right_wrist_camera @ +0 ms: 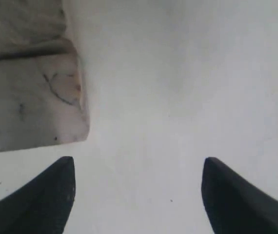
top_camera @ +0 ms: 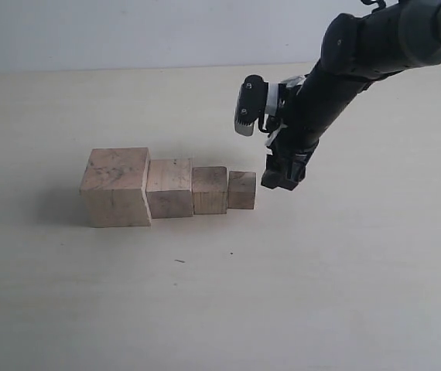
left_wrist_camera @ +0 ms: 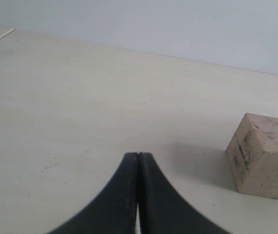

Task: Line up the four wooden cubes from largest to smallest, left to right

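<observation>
Four pale wooden cubes stand side by side in a row on the table. From left to right they are the largest cube (top_camera: 116,187), the second cube (top_camera: 169,188), the third cube (top_camera: 210,190) and the smallest cube (top_camera: 242,190). My right gripper (top_camera: 282,179) hangs just right of the smallest cube, open and empty. In the right wrist view the smallest cube (right_wrist_camera: 36,105) lies beyond one fingertip, outside the open right gripper (right_wrist_camera: 138,168). My left gripper (left_wrist_camera: 138,155) is shut on nothing, high over the table, with one cube (left_wrist_camera: 266,158) off to its side. The left arm is out of the exterior view.
The pale tabletop (top_camera: 321,294) spreads around the row, and a light wall (top_camera: 128,31) rises behind it. The black right arm (top_camera: 360,54) slants down from the upper right. A small dark speck (top_camera: 179,261) lies in front of the cubes.
</observation>
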Controlling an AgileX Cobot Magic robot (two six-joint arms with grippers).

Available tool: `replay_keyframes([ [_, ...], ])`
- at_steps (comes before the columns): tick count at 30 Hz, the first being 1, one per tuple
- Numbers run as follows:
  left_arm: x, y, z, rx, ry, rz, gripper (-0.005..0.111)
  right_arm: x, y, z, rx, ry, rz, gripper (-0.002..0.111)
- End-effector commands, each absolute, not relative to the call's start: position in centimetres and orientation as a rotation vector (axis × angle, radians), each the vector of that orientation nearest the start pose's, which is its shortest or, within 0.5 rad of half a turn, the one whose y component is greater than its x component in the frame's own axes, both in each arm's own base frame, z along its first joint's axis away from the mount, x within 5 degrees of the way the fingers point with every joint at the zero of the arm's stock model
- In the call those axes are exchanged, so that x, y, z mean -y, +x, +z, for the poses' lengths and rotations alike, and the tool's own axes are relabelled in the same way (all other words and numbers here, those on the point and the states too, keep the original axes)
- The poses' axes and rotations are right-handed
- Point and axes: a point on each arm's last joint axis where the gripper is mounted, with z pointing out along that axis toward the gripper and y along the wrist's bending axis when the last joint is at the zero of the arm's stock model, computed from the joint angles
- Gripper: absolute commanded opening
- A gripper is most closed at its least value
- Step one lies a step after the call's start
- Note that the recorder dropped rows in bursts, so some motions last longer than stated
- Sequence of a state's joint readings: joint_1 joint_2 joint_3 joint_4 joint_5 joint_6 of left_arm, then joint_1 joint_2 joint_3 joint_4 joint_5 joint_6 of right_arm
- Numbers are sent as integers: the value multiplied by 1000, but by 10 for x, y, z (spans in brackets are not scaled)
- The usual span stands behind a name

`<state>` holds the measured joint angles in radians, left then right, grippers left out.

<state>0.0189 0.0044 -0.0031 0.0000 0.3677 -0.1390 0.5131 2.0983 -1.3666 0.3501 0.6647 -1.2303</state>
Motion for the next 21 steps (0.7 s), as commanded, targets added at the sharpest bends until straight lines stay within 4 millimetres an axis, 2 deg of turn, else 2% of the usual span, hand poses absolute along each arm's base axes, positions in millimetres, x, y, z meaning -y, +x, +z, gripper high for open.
replay_keyframes([
  [1,-1,53,181,-1837,-149,-89,0,-222,354,127,-2076,-1843,225,69],
  [8,-1,53,181,-1837,-149,-89,0,-224,354,118,-2106,-1824,259,69],
  [21,-1,53,181,-1837,-149,-90,0,-227,353,119,-2134,-1757,320,69],
])
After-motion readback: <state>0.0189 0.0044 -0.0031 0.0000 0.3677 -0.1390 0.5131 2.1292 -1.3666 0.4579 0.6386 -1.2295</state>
